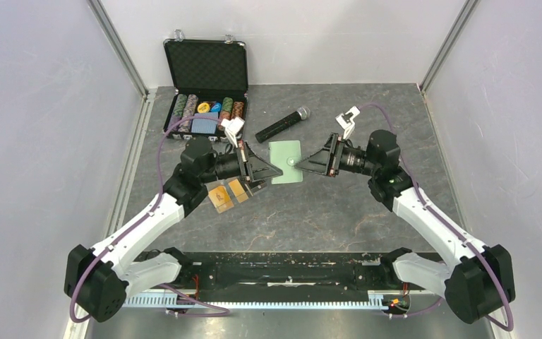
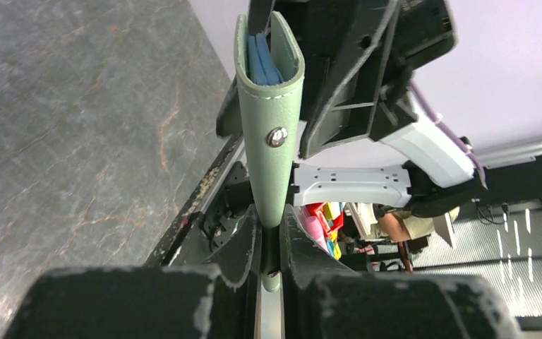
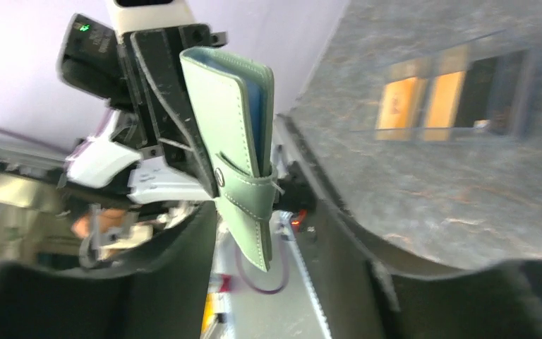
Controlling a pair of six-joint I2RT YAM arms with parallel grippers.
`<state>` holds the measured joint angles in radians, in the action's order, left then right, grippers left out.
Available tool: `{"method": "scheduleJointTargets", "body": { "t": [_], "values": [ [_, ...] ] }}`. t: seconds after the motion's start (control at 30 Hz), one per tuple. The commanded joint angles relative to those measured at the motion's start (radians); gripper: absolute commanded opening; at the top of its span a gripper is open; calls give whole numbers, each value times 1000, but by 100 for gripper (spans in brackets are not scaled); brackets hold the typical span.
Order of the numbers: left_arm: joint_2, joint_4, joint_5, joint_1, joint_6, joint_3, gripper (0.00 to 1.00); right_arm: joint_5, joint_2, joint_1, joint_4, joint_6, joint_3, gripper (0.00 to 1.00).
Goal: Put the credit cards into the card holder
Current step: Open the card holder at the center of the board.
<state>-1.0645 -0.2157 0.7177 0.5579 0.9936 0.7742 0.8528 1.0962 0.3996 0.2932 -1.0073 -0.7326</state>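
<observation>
The sage-green card holder (image 1: 287,157) is held off the table between the two arms. My left gripper (image 1: 267,171) is shut on its edge; in the left wrist view the folded holder (image 2: 272,159) runs edge-on out of my gripper (image 2: 274,244), with blue lining and a snap button showing. My right gripper (image 1: 302,164) is open at the opposite edge; in the right wrist view the holder's strap (image 3: 254,219) hangs between its wide-apart jaws (image 3: 272,268). Two orange cards (image 1: 219,198) (image 1: 238,189) lie on the table under the left arm. A black card (image 3: 497,86) lies beside them.
An open black case (image 1: 206,67) of poker chips with a blue block (image 1: 202,125) stands at the back left. A black microphone (image 1: 282,124) lies behind the holder. Pale walls close in both sides, and the arm bases line the near edge.
</observation>
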Motion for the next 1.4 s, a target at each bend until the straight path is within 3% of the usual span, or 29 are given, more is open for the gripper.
{"method": "scheduleJointTargets", "body": {
  "t": [0.0,0.13,0.2,0.33,0.63,0.83,1.13,1.37],
  "values": [
    [38,182,-85,5,-106,56,6,-126,-19,3,-354,253,-124,65],
    [29,420,-191,45,-239,128,2,-217,-6,17,-509,326,-172,85],
    [2,554,-262,90,-307,191,2,-265,15,37,-586,369,-215,90],
    [-59,741,-391,169,-367,290,2,-371,63,88,-716,427,-305,94],
    [-145,857,-529,256,-372,394,2,-494,146,216,-766,425,-314,94],
    [-169,858,-532,273,-364,405,2,-517,182,257,-777,431,-302,90],
    [-163,858,-532,286,-363,406,2,-703,200,266,-873,438,-286,59],
    [-132,842,-526,287,-339,366,2,-846,179,263,-940,467,-260,57]
  ]
}}
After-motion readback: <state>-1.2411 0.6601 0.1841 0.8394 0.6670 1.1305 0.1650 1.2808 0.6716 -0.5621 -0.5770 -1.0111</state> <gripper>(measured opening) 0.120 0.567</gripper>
